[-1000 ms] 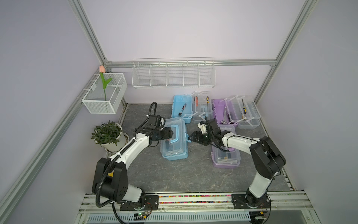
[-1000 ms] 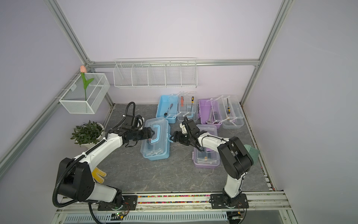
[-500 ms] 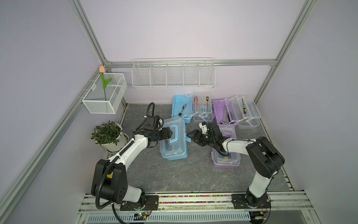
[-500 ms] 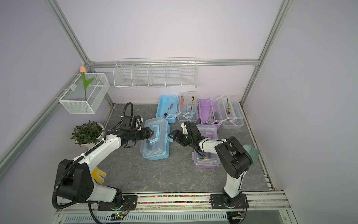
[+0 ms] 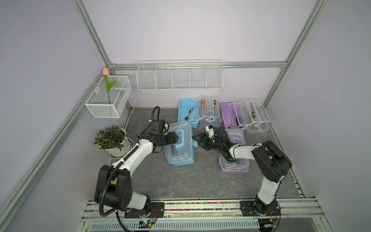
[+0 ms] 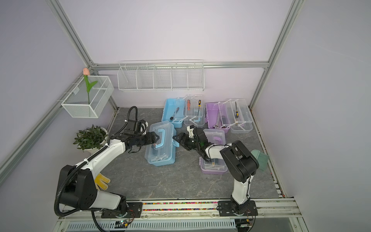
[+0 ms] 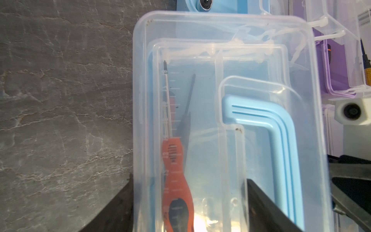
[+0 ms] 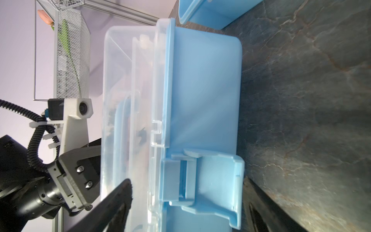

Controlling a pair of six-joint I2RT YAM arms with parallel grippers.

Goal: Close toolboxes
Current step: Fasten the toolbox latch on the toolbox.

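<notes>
A light-blue toolbox (image 5: 179,149) stands mid-table with its clear lid down in both top views. My left gripper (image 5: 176,140) is shut on the lid's left half beside the blue handle (image 7: 281,140), one finger on the outer side and one in the handle recess. My right gripper (image 5: 195,140) is open at the box's right side, its fingers either side of the blue latch (image 8: 202,180), which sticks out from the box wall. Under the right arm a purple toolbox (image 5: 233,158) has its lid down. At the back a blue toolbox (image 5: 187,110) and a purple toolbox (image 5: 226,114) stand open.
A potted plant (image 5: 112,138) stands left of my left arm. White wire baskets (image 5: 178,77) hang on the back wall and the left rail (image 5: 108,98). A yellow glove (image 6: 102,180) lies near the left base and a green brush (image 6: 261,158) by the right wall.
My right gripper has moved left to the blue toolbox's latch and opened slightly wider. The left gripper has stayed on the lid.
</notes>
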